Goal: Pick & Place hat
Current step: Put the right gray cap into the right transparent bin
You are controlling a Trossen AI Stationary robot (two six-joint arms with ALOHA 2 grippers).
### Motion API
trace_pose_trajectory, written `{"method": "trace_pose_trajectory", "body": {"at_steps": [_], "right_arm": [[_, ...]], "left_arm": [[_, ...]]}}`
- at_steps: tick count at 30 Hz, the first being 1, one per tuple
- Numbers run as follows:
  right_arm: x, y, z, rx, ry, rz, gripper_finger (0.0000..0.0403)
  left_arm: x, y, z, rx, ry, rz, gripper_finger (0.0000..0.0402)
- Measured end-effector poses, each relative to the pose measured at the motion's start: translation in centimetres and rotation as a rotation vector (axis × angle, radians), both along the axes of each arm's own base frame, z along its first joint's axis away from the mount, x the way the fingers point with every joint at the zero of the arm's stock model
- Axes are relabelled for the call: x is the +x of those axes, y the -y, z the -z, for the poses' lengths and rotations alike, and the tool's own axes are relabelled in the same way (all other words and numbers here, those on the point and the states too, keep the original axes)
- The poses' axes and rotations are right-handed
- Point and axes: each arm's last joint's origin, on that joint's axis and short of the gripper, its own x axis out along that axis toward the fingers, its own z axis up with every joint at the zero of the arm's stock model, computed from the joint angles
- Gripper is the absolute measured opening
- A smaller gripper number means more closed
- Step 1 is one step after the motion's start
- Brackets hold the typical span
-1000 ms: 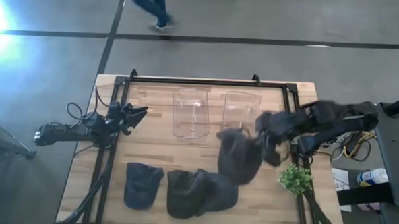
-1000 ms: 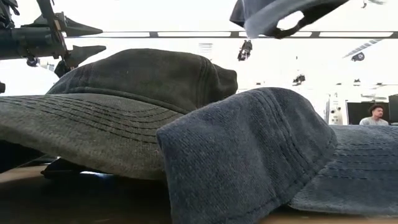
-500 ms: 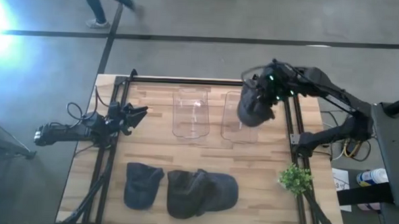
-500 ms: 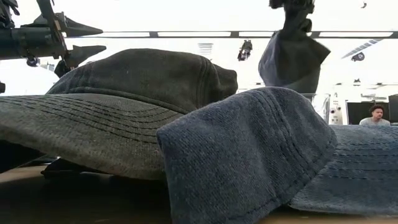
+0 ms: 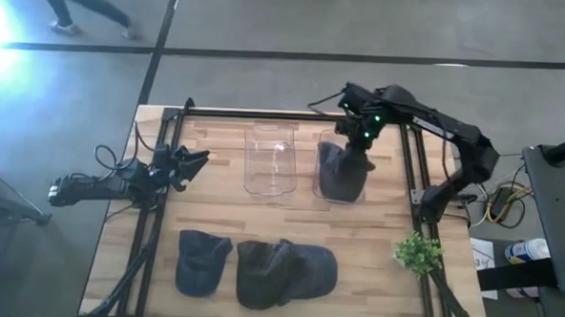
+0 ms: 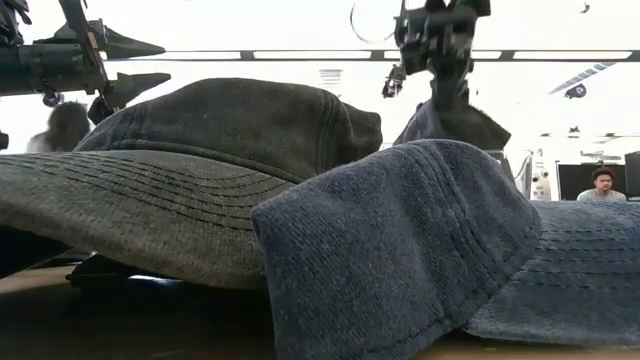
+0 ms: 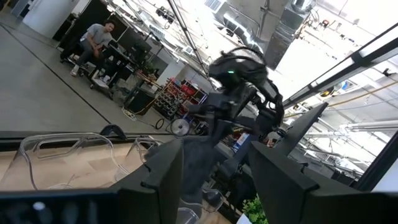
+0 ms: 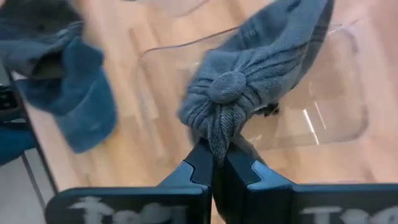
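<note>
A dark grey hat (image 5: pixel 341 173) hangs from my right gripper (image 5: pixel 354 148) over the right one of two clear bins (image 5: pixel 331 137), its lower part down inside the bin. In the low view the right gripper (image 6: pixel 445 88) stands high, with the hat (image 6: pixel 450 122) below it. My left gripper (image 5: pixel 198 161) waits open at the table's left side, touching nothing. Three more dark hats lie at the near edge: one (image 5: pixel 204 260) by itself and two overlapping (image 5: pixel 285 271). My right gripper (image 8: pixel 214 158) is shut on the hat's crown, pinching gathered cloth (image 8: pixel 217 134) just beside the top button (image 8: pixel 227 86) between its two fingers. The fingers come from above, pointing down. The hat hangs below them into the right bin; whether it touches the bin's floor cannot be told.
The left clear bin (image 5: pixel 270 159) stands beside the right one. A small green plant (image 5: pixel 418 252) sits at the table's right near side. Black frame rails (image 5: pixel 409 154) run along the table's sides. Bare wood (image 5: pixel 204 198) lies between the bins and the near hats. A person sits in the room behind.
My right gripper has swung the hat from above the table's right middle toward the far edge, over the right bin, then lowered it. The hat, first spread out and trailing, now hangs bunched down into the bin. The right gripper has stayed shut on it.
</note>
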Motion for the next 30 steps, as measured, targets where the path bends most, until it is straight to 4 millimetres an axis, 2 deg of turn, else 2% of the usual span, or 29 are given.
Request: {"method": "trace_pose_trajectory", "body": {"at_steps": [6, 10, 13, 17, 22, 26, 30], "right_arm": [[0.5, 3.5, 3.4, -0.013, -0.132, 0.042, 0.0008], [1.0, 4.6, 5.1, -0.074, -0.209, 0.025, 0.0016], [1.0, 5.0, 5.5, -0.165, -0.28, 0.003, 0.0036], [1.0, 5.1, 5.3, -0.217, -0.295, 0.004, 0.0076], [1.3, 4.2, 4.5, -0.153, -0.212, 0.027, 0.0131], [1.7, 2.2, 2.7, -0.144, -0.102, -0.003, 0.0165], [1.1, 0.2, 0.2, -0.275, -0.064, -0.028, 0.0182]], "left_arm": [[0.0, 0.0, 0.0, -0.006, 0.005, 0.002, 0.0177], [0.0, 0.0, -0.1, -0.007, 0.017, 0.002, 0.0177], [-0.1, 0.0, -0.3, -0.006, 0.038, 0.002, 0.0177], [-0.1, 0.0, -0.5, -0.005, 0.058, 0.002, 0.0177], [-0.2, 0.0, -0.6, -0.004, 0.068, 0.002, 0.0177], [-0.3, 0.0, -0.9, -0.003, 0.102, 0.002, 0.0177], [-0.6, 0.0, -1.7, 0.002, 0.191, 0.003, 0.0177]]}}
